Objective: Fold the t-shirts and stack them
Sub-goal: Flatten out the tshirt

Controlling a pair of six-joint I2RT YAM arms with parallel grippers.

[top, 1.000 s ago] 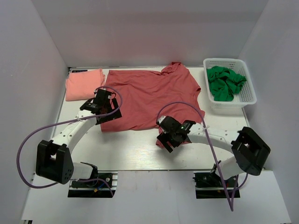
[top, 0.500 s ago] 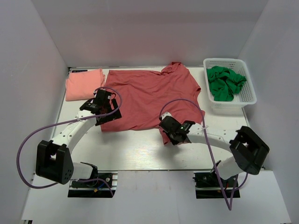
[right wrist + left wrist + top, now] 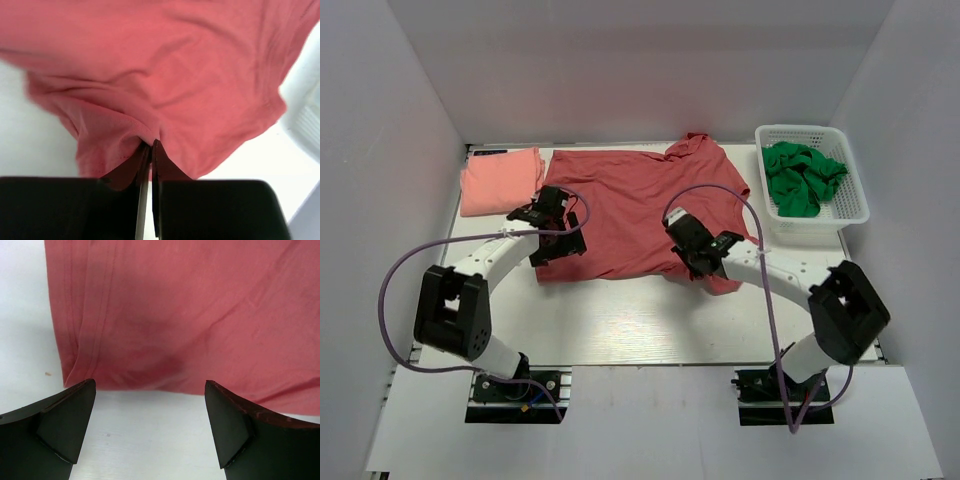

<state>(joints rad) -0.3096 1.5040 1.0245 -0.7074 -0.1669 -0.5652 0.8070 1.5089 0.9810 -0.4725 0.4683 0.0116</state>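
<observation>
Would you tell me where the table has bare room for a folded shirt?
Bare strip of table along the near edge, between the hem of the red shirt and the arm bases. The far half is crowded: pink shirt, red shirt, basket.

The left arm (image 3: 490,258) and right arm (image 3: 775,270) are alike: white tubular links between blocky black joint housings, each on a black base (image 3: 515,398). A loose purple cable (image 3: 382,305) trails along each. The left end effector (image 3: 150,385) and right end effector (image 3: 151,150) have matt black fingers (image 3: 60,425).
</observation>
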